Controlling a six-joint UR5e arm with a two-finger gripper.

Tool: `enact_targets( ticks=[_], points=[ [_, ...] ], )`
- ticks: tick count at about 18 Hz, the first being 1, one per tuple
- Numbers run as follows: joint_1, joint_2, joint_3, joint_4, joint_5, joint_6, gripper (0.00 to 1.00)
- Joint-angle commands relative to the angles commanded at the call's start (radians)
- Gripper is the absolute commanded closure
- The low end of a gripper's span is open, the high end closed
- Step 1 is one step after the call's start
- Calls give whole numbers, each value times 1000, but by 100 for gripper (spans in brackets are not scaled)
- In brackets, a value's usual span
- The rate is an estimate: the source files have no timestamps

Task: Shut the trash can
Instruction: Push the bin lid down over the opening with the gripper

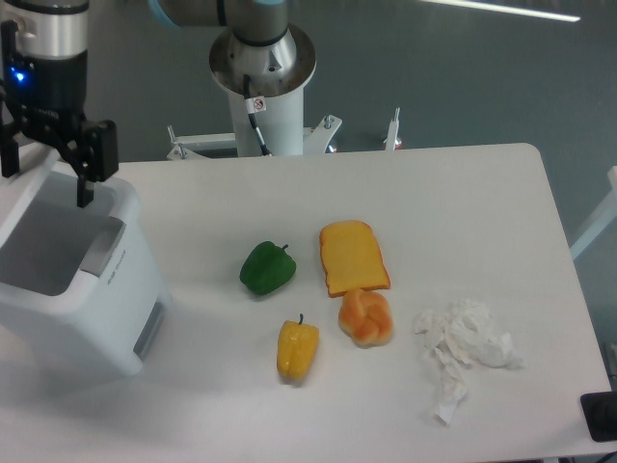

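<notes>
While the trash can [72, 280] is sitting open at the table's [463, 203] left edge, the gripper [46, 183] is hanging over its back rim, fingers [85, 188] spread wide and holding nothing. Lid is showing as a white panel at the far left, tilted partway down over the can. Green pepper [267, 267], bread slice [354, 257], yellow pepper [297, 348] and bun [365, 316] are lying mid-table, well apart from the can. Crumpled tissue [463, 349] is lying near the front-right corner.
</notes>
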Motion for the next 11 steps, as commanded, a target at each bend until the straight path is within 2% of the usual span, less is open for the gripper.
enact_targets(
  ticks=[11],
  points=[
    [11,-43,-8,34,38,-5,0]
  ],
)
